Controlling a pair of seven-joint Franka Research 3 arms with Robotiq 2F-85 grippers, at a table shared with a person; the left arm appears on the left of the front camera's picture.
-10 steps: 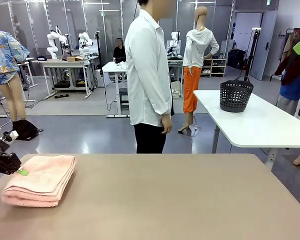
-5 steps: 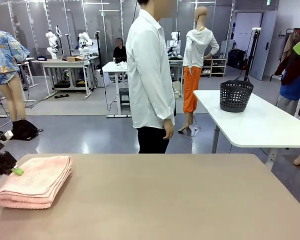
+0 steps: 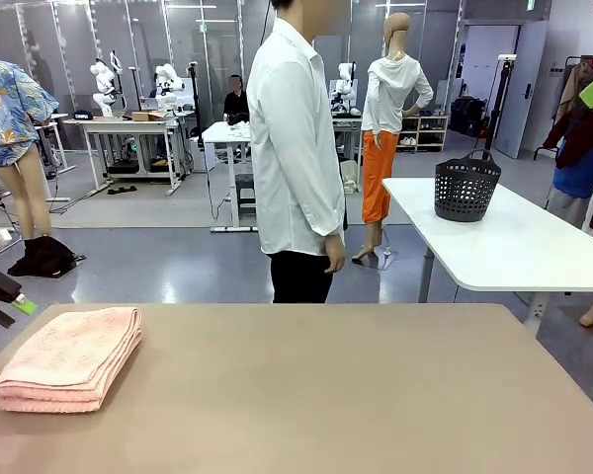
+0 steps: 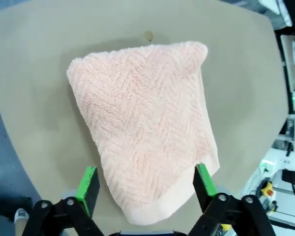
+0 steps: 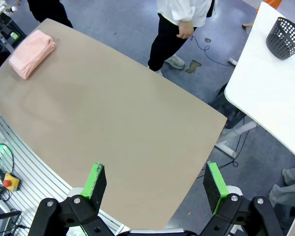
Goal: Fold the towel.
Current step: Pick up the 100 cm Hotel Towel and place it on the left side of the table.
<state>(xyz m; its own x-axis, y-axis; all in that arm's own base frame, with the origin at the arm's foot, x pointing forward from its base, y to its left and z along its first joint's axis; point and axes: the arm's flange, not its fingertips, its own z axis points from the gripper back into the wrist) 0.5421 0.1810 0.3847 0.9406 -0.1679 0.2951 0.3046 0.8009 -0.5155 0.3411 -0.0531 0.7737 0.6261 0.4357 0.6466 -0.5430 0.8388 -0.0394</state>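
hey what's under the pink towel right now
The folded towel lies flat on the tan table, near its left end. Its own lower layers show at the edge; anything beneath them is covered. The open left claw hovers above it.

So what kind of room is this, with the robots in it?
Probably a robot research lab or testing hall. Workbenches with white robot arms stand across the grey floor, a salmon-pink folded terry towel lies on the tan table, and a black mesh basket sits on a white table.
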